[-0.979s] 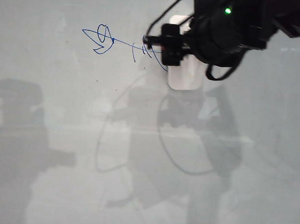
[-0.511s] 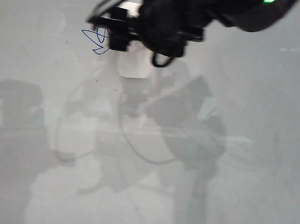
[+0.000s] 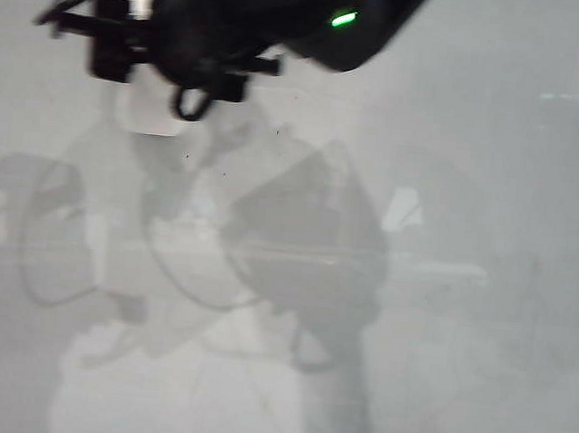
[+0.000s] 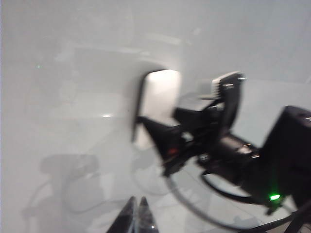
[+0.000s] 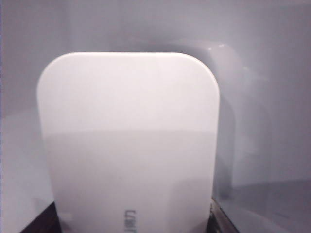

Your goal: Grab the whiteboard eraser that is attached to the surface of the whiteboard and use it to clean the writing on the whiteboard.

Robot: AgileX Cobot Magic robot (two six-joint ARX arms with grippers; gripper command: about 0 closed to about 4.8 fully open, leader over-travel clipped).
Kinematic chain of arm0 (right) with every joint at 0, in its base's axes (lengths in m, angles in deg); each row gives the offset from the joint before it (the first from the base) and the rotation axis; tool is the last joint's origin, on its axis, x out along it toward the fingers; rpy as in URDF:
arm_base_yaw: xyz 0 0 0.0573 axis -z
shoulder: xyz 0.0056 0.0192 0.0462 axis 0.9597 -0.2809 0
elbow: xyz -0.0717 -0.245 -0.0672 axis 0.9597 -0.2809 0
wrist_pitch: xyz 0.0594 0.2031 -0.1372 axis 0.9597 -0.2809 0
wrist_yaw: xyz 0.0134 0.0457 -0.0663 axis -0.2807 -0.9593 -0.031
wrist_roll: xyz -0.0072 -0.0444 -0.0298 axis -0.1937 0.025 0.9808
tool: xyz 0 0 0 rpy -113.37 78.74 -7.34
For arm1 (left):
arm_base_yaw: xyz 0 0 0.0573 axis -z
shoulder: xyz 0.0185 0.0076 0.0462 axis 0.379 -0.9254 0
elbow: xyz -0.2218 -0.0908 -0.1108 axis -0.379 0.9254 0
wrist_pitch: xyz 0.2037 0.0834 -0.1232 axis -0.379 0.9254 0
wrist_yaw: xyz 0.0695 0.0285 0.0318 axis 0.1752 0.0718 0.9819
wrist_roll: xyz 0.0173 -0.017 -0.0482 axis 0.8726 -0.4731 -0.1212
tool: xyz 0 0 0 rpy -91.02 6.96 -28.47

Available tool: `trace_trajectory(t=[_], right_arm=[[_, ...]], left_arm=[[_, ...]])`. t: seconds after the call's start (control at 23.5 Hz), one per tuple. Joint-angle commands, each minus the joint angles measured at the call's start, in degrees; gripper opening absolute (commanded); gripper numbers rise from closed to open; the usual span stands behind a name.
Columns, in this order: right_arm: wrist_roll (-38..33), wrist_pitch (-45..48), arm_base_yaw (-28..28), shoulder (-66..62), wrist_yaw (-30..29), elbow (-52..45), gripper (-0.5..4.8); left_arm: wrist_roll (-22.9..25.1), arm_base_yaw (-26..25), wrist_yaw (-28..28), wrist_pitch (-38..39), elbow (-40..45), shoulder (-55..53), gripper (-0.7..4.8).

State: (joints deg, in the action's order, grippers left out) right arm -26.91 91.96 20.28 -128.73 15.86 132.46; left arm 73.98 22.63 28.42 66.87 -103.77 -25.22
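Observation:
The whiteboard (image 3: pixel 472 191) fills the exterior view. My right gripper (image 3: pixel 133 44) hangs at its upper left, shut on the white whiteboard eraser (image 3: pixel 149 115), which lies flat against the board. In the right wrist view the eraser (image 5: pixel 129 141) fills the middle, with a dark finger at each lower corner of the right gripper (image 5: pixel 131 221). The left wrist view shows the eraser (image 4: pixel 163 94) held by the right gripper (image 4: pixel 167 141) against the whiteboard (image 4: pixel 73 73). My left gripper (image 4: pixel 137 216) is shut and holds nothing. The writing is out of view; no blue marks show.
Grey reflections of both arms and their cables spread over the glossy board (image 3: pixel 296 267). The right arm's black body with green lights (image 3: pixel 286 11) covers the top of the exterior view. The whiteboard (image 5: pixel 267 39) surrounds the eraser in the right wrist view.
The right arm has swept the eraser leftward across the board, over where the blue writing was. The writing, seen a second ago, no longer shows.

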Motion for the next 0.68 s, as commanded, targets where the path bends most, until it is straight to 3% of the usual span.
trace_trajectory(t=[0.04, 0.26, 0.43, 0.55, 0.68], right_arm=[[0.1, -1.0, 0.4, -2.6, 0.5, 5.3, 2.04], [0.3, -3.0, -0.2, -3.8, 1.6, 8.2, 2.01], [5.8, -5.9, -0.2, -1.8, 14.9, 7.3, 1.92], [8.8, -6.4, -2.2, 4.9, 15.9, 1.2, 1.74], [11.2, -6.1, -4.2, 14.1, 21.1, -9.7, 1.74]], left_arm=[[0.1, 0.0, 0.2, -1.3, -0.3, 0.0, -0.05], [0.3, 0.0, 0.2, -1.4, -0.3, 0.0, -0.05], [0.5, 0.0, 0.2, -1.4, -0.3, 0.0, -0.05], [2.1, 0.0, 0.2, -1.4, -0.3, 0.0, -0.05], [2.2, 0.0, 0.6, -1.4, -0.3, 0.0, -0.05]])
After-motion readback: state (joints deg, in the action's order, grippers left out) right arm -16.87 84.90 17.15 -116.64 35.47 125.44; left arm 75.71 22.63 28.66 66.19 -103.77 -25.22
